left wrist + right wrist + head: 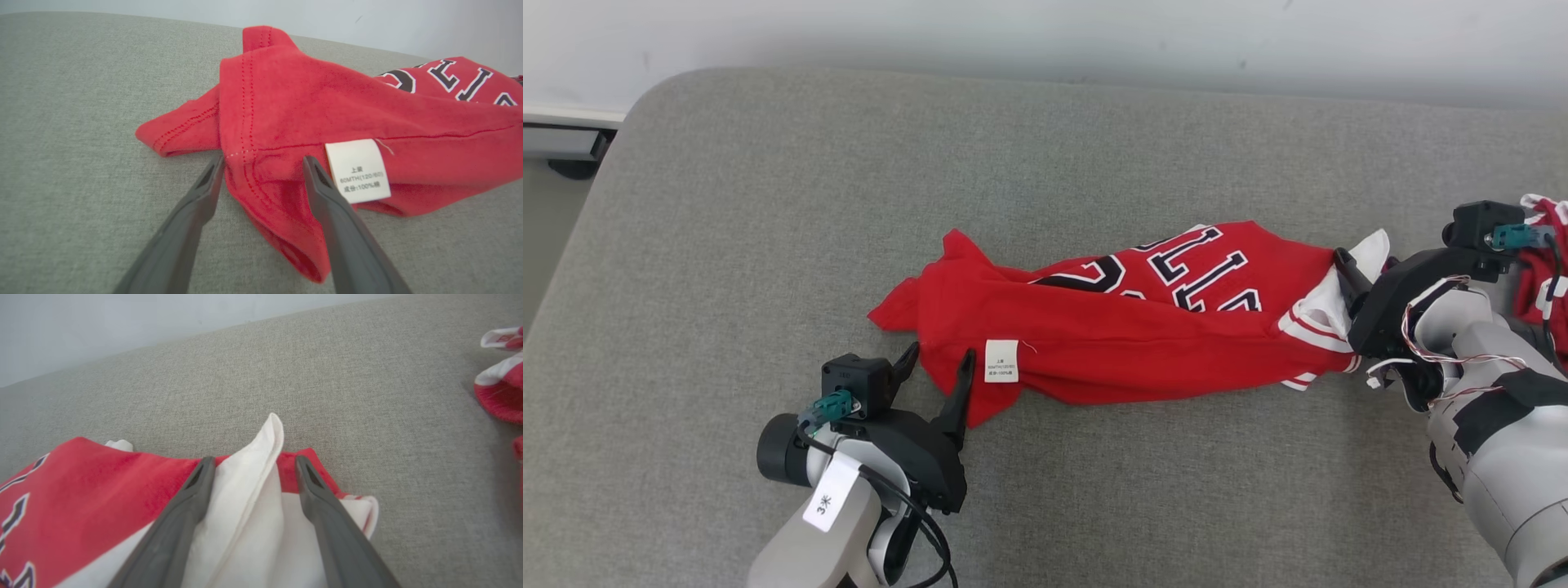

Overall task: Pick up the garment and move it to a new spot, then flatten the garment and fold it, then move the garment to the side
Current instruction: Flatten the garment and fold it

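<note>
Straddling both ends with jaws wide open: your left end effector brackets the near-left hem of the red garment, and your right end effector brackets the white trim. The garment lies bunched mid-cushion. Pinch deep, then draw the ends apart evenly.

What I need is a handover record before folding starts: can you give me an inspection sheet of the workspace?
surface: grey pad, jersey lying on it
job's things: red jersey, crumpled lengthwise, label showing
clutter: red-and-white cloth at the right edge
grippers: left gripper open astride the jersey's left end; right gripper open astride its white trim
cables: black cable on the left wrist; thin wires on the right wrist
surroundings: pale wall behind
</note>
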You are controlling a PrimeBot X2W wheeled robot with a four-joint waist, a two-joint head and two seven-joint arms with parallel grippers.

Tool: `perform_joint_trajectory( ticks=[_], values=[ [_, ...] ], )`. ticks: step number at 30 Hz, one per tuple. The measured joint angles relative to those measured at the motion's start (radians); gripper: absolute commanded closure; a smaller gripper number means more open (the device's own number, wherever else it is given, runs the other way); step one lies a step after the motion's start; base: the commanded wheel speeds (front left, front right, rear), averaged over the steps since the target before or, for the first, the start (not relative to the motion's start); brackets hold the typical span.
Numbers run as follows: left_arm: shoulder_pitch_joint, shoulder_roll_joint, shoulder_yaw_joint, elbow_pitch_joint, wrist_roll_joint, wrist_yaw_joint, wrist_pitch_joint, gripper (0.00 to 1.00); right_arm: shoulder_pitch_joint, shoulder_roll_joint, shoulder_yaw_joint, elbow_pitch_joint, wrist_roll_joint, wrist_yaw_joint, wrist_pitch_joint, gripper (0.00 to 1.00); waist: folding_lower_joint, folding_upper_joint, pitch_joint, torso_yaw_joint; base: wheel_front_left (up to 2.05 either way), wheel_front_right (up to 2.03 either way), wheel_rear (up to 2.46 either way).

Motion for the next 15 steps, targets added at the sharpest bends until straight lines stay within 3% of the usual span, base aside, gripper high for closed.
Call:
perform_joint_trajectory(
  ticks=[3, 4, 5, 6, 7, 15],
  values=[
    [0.0, -0.001, -0.001, -0.003, 0.0, -0.001, 0.002, 0.0, 0.0, -0.002, 0.007, 0.003, -0.002, -0.011, 0.007, 0.0, 0.0, 0.0, 0.008, 0.005, 0.0, 0.0, 0.0],
    [0.0, -0.002, -0.001, -0.004, -0.001, -0.002, 0.008, 0.06, 0.0, -0.002, 0.008, 0.004, -0.002, -0.012, 0.007, 0.0, 0.0, 0.0, 0.01, 0.006, 0.0, 0.0, 0.0],
    [0.0, -0.003, -0.001, -0.004, -0.002, -0.002, 0.007, 0.34, 0.0, -0.002, 0.008, 0.005, -0.003, -0.018, 0.007, 0.0, 0.0, -0.0001, 0.011, 0.007, 0.0, 0.0, 0.0],
    [0.0, -0.003, -0.001, -0.004, -0.002, -0.004, 0.007, 0.81, -0.001, -0.002, 0.011, 0.005, -0.006, -0.02, 0.008, 0.63, 0.0, 0.0, 0.011, 0.007, 0.0, 0.0, 0.0],
    [0.0, -0.003, 0.0, -0.004, -0.006, -0.011, 0.008, 1.0, -0.001, -0.002, 0.012, 0.006, -0.01, -0.02, 0.007, 1.0, 0.0, 0.0, 0.012, 0.007, 0.0, 0.0, 0.0],
    [0.001, -0.005, 0.002, -0.004, -0.015, -0.025, 0.016, 1.0, -0.021, -0.002, 0.018, 0.008, -0.011, -0.02, -0.013, 1.0, 0.0, 0.0, 0.014, -0.004, 0.0, 0.0, 0.0]
  ],
)
